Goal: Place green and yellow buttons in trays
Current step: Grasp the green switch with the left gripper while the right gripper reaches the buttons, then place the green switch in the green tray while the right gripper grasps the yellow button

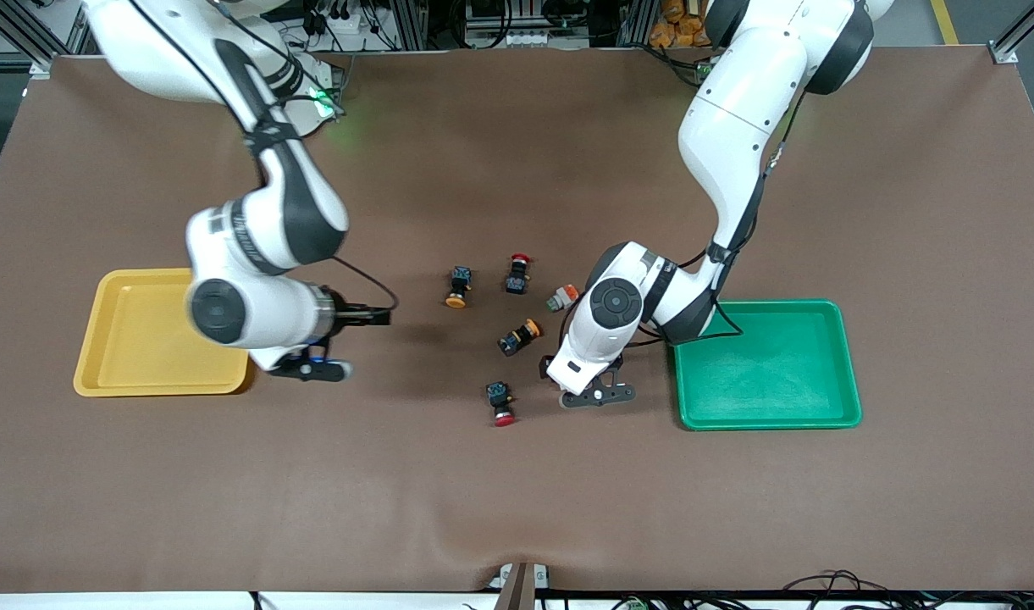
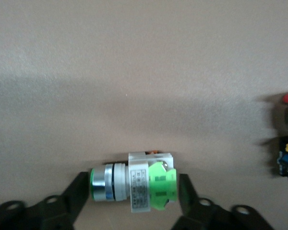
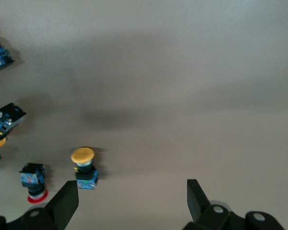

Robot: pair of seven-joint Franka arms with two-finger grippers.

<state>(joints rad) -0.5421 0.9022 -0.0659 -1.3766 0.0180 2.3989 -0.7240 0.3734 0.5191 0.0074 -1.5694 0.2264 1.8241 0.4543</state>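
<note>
Silvery green-capped push-button [image 2: 134, 184] lies on the brown mat beside the shallow green plastic tray [image 1: 826, 318], between my left gripper [image 2: 134, 201]'s fingers [image 2: 77, 194].
Both pads look to be near its ends, not yet clamped; I'd worry it rolls free on lifting. My right gripper [image 3: 132, 201] moves spread wide beside the yellow tray [image 1: 123, 284].

A brown surface [image 1: 517, 508] carried a yellow tray [image 1: 135, 339] at the right arm's end, a green tray [image 1: 771, 364] at the left arm's end, and scattered buttons [image 1: 517, 336] between them.
</note>
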